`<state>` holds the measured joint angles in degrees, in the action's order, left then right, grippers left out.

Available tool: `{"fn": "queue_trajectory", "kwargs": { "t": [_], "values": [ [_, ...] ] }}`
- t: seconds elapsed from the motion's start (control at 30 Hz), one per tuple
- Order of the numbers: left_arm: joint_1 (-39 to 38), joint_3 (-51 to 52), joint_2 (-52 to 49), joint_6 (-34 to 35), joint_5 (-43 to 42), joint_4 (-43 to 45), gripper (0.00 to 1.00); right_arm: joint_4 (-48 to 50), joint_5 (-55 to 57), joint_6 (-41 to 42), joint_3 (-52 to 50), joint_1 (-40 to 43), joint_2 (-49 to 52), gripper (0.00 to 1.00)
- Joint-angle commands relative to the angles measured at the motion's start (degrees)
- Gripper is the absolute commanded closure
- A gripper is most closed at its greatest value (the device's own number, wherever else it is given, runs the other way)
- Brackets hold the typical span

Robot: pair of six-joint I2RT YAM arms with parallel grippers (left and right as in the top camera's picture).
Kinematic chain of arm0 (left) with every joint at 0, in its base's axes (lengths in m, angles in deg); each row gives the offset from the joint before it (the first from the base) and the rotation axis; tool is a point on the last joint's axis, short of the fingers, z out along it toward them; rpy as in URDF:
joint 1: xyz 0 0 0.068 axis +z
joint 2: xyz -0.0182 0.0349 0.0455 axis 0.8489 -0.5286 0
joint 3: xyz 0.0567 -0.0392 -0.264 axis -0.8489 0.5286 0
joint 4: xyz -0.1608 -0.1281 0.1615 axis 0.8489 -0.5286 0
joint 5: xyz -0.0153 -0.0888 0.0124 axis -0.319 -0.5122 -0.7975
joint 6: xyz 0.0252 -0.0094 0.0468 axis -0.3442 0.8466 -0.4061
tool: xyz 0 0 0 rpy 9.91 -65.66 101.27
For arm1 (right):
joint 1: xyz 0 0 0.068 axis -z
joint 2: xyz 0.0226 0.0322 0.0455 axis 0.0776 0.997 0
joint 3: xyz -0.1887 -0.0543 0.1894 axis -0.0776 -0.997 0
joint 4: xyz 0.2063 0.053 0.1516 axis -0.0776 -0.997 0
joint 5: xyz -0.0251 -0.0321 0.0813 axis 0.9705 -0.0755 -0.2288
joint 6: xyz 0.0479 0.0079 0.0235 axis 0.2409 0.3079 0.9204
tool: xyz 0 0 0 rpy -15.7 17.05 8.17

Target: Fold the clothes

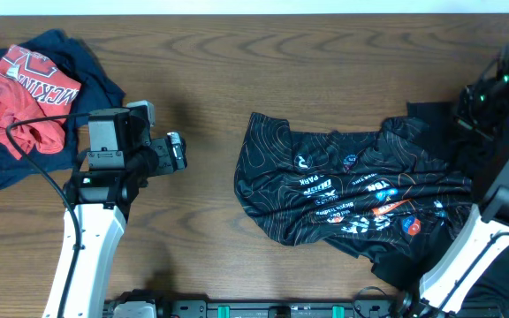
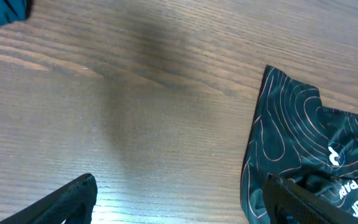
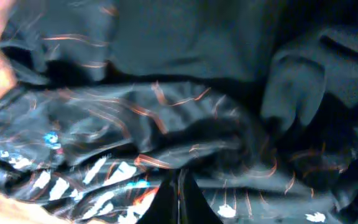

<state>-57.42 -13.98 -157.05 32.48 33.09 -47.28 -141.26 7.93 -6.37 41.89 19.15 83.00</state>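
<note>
The black cycling jersey (image 1: 352,190), with thin contour lines and colourful logos, lies crumpled on the table right of centre. It also shows in the left wrist view (image 2: 303,143) and fills the right wrist view (image 3: 135,124), which is blurred. My left gripper (image 1: 177,152) is open and empty above bare wood, left of the jersey; in the left wrist view (image 2: 185,208) its right finger is close to the jersey's edge. My right gripper (image 3: 179,199) has its fingers together just over the jersey's right part; no cloth shows between them. It is mostly hidden under its arm in the overhead view.
A pile with a red printed shirt (image 1: 20,97) on navy garments (image 1: 95,75) lies at the far left. A plain black garment (image 1: 427,115) lies under the jersey's right end, also in the right wrist view (image 3: 316,81). The wooden table (image 1: 201,71) runs between the pile and the jersey.
</note>
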Motion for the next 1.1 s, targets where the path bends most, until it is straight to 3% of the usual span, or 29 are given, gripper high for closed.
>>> {"fn": "queue_trajectory", "kwargs": {
  "t": [0.0, 0.17, 0.3, 0.7, 0.97, 1.07],
  "values": [
    [0.28, -0.59, -0.35, 0.50, 0.15, 0.11, 0.14, 3.13, -2.27, -0.94, -5.51, 1.36, -0.66, 0.99],
    [0.28, -0.59, -0.35, 0.50, 0.13, 0.07, 0.14, 11.54, -4.17, -1.25, -13.77, 1.86, -0.66, 0.99],
    [0.28, -0.59, -0.35, 0.50, 0.15, 0.02, 0.14, 15.43, -3.72, -0.13, -14.58, 2.19, -0.68, 0.99],
    [0.28, -0.59, -0.33, 0.50, 0.15, -0.22, 0.14, 18.49, 17.07, 9.35, -8.72, 5.25, -0.70, 0.99],
    [0.28, -0.59, -0.33, 0.50, 0.15, -0.20, 0.14, 16.37, 24.50, 12.55, -2.56, 8.35, -0.79, 0.99],
    [0.28, -0.59, -0.33, 0.50, 0.15, -0.20, 0.14, 14.32, 22.43, 12.55, 1.05, 9.88, -0.81, 0.99]
  ]
}}
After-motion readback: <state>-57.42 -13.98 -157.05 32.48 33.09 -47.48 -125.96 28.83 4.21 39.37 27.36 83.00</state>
